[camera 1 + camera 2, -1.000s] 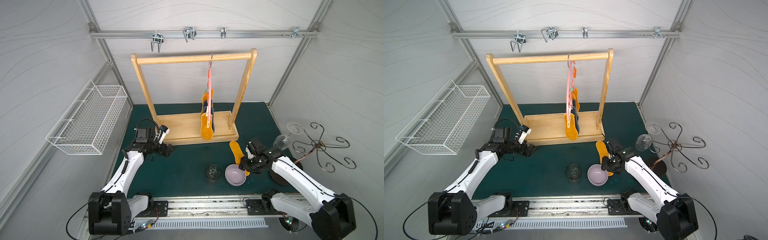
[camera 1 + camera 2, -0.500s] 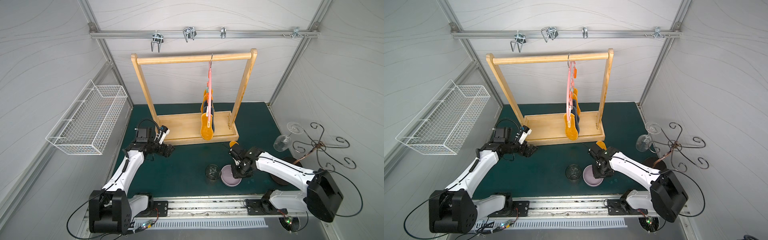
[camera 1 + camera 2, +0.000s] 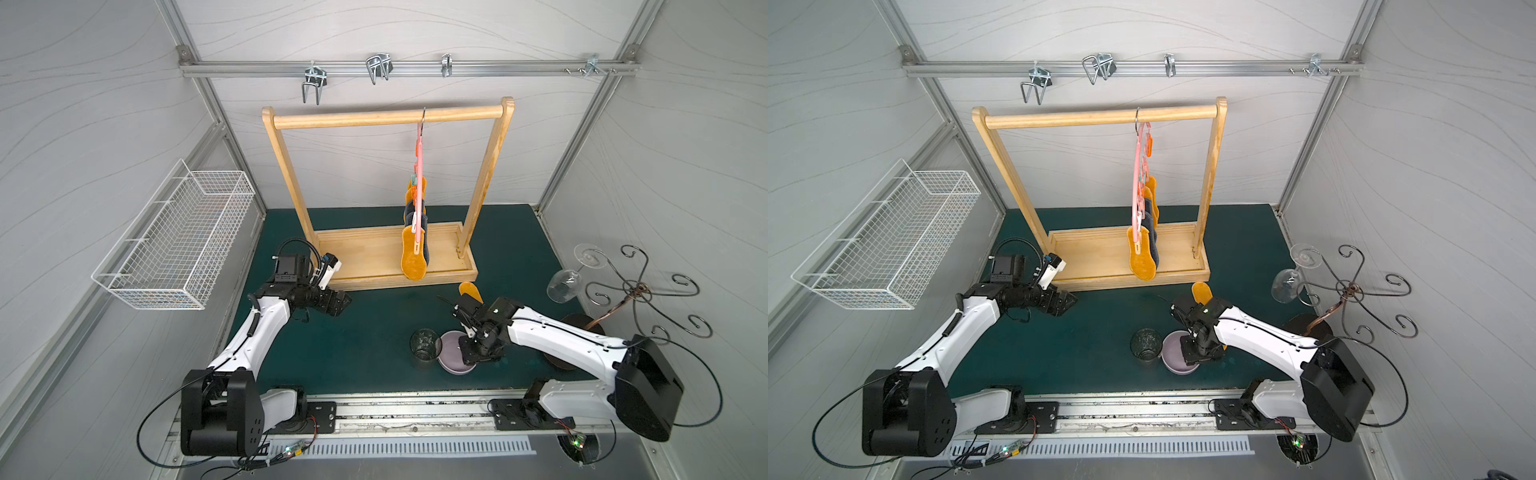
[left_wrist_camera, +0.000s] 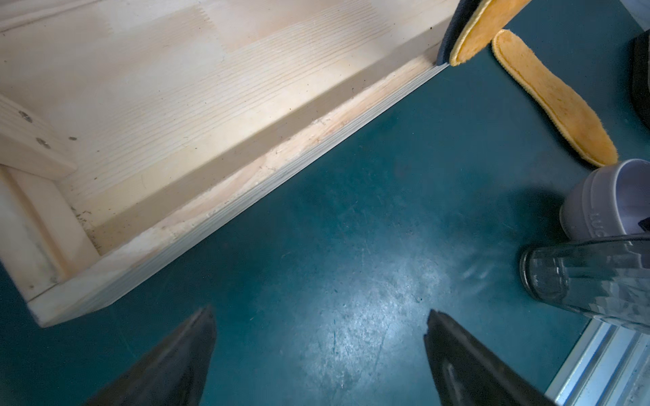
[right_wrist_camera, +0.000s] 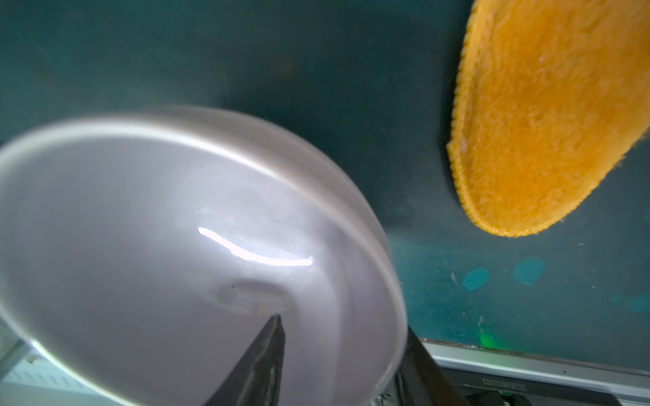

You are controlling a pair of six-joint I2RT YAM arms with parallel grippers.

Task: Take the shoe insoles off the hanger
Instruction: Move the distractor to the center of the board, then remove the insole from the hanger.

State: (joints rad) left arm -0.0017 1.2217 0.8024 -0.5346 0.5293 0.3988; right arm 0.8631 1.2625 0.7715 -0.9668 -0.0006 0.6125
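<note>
Robot lab cell, white panels (image 3: 83, 104), aluminium frame (image 3: 498, 68)

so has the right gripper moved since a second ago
yes, the right gripper has shifted toward the glass, from beside the bowl to over it, one finger now inside the rim

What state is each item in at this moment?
Hanger: hooked on rail.
Hung insoles: clipped, dangling.
Loose insole: flat on mat.
Bowl: upright, empty.
Tumbler: upright.
Wine glass: hanging inverted.
Left gripper: open, empty.
Right gripper: open, astride bowl rim.
</note>
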